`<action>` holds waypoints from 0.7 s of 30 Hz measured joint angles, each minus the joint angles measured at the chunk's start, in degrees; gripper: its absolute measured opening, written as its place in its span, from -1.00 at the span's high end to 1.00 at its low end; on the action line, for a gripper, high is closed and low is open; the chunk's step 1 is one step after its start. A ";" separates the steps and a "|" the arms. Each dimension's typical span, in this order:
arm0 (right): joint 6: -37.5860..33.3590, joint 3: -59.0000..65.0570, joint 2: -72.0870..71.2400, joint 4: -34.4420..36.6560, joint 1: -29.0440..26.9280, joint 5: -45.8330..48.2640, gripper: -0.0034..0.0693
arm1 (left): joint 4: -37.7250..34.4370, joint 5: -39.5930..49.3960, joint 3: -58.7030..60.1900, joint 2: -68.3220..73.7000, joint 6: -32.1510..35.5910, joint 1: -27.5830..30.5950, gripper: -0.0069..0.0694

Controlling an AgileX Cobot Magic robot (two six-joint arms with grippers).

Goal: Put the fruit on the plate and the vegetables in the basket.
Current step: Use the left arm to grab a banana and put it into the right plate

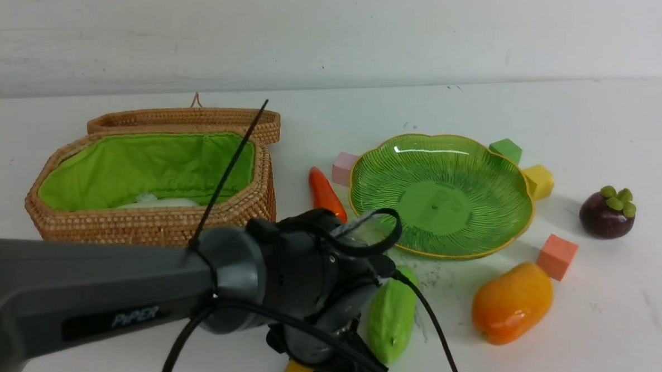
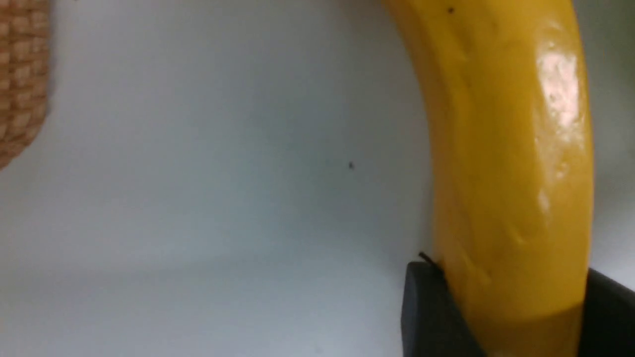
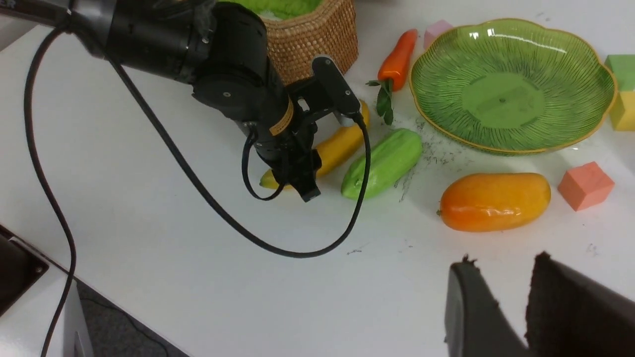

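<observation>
Our left arm [image 1: 90, 291] reads "PiPER" in white. Its claw [image 2: 511, 312] grips the banana [image 2: 516, 148], which lies on the table [image 1: 593, 308] just beside the gourd [image 1: 393, 320]. Our right claw [image 3: 506, 277] hangs slightly parted, holding nothing, near the mango [image 3: 495, 201]. The carrot [image 1: 323, 192] lies between the basket [image 1: 143, 225] and the plate [image 1: 463, 146]. The mangosteen [image 1: 606, 216] sits well right.

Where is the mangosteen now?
The mangosteen sits at the front view's far right on the table, right of the plate, nearest the yellow cube.
</observation>
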 joint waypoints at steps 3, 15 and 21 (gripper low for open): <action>-0.19 0.00 0.00 0.00 0.00 0.00 0.39 | -1.23 2.76 0.05 -3.26 0.80 0.00 0.03; 2.28 0.00 0.00 -8.16 0.00 -7.22 0.36 | -3.19 -13.58 -7.56 -13.21 17.50 0.00 0.03; 3.87 0.00 0.00 -9.66 0.00 -10.17 0.36 | -3.08 -16.84 -23.61 1.65 23.32 0.68 0.03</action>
